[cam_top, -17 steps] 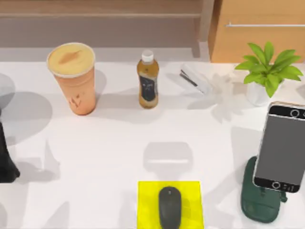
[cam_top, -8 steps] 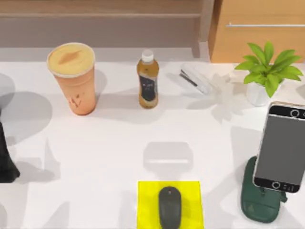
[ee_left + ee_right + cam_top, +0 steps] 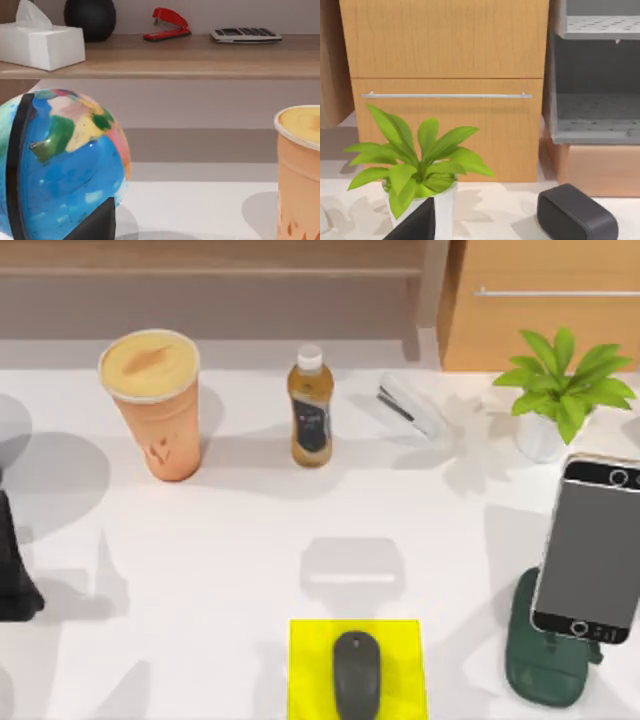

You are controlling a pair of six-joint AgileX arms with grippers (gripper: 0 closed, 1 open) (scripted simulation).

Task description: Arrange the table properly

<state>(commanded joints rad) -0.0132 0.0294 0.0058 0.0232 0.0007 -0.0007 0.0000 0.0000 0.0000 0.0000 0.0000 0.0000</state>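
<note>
Our left arm at bench left edge, drifted slightly since a second ago; tool state: cannot tell. Mouse sits on pad, phone on stand. Nothing else moved; arranging looks near done.

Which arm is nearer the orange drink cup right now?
Left. The left arm sits at the table's left edge, just left of and in front of the cup, and its wrist view shows the cup close by. The right wrist view faces the plant, far across.
</note>
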